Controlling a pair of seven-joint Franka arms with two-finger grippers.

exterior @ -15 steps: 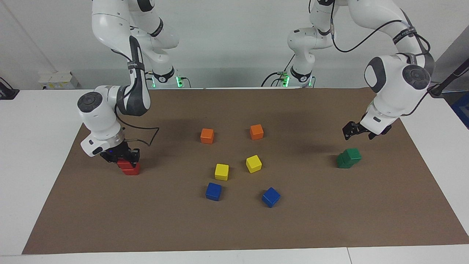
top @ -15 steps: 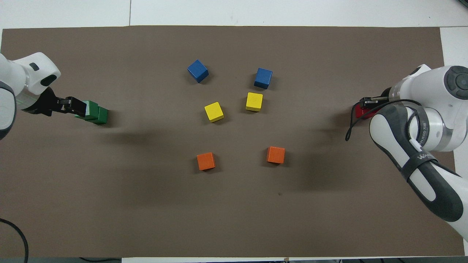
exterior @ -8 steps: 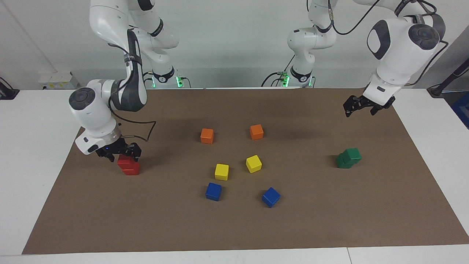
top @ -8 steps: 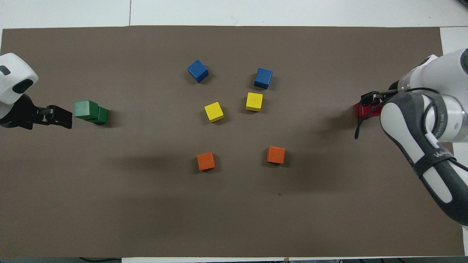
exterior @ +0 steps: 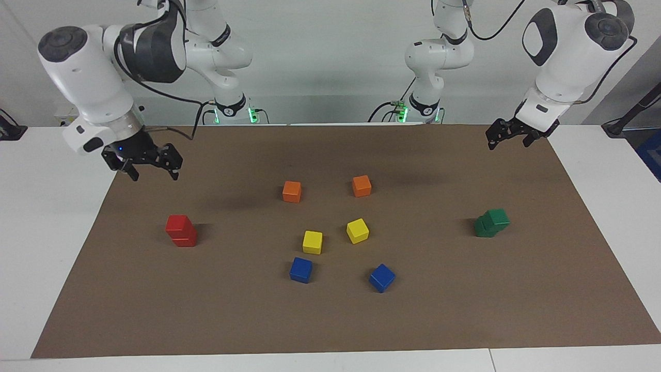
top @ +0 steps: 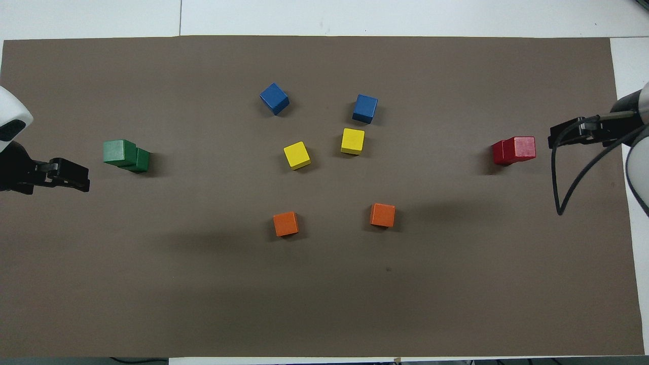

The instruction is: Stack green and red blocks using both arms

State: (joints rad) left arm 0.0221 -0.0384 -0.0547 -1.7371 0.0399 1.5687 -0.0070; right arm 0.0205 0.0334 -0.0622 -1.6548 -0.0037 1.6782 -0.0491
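Two red blocks [exterior: 181, 231] stand stacked at the right arm's end of the brown mat, the upper one set slightly askew; they also show in the overhead view [top: 513, 150]. Two green blocks [exterior: 491, 223] stand stacked at the left arm's end, the upper one offset; they also show in the overhead view [top: 125, 155]. My right gripper [exterior: 154, 174] is open and empty, raised well above the mat near the red stack, and shows in the overhead view [top: 553, 137]. My left gripper [exterior: 507, 143] is open and empty, raised high near the green stack, and shows in the overhead view [top: 83, 180].
Two orange cubes [exterior: 292, 191] [exterior: 361, 185], two yellow cubes [exterior: 312, 242] [exterior: 357, 230] and two blue cubes [exterior: 301, 269] [exterior: 382, 277] lie spread over the middle of the brown mat [exterior: 330, 320]. White table [exterior: 41, 206] surrounds the mat.
My right gripper has let go of the upper red block and risen away from the red stack. My left gripper has risen and drawn back from the green stack. Both stacks stay standing.
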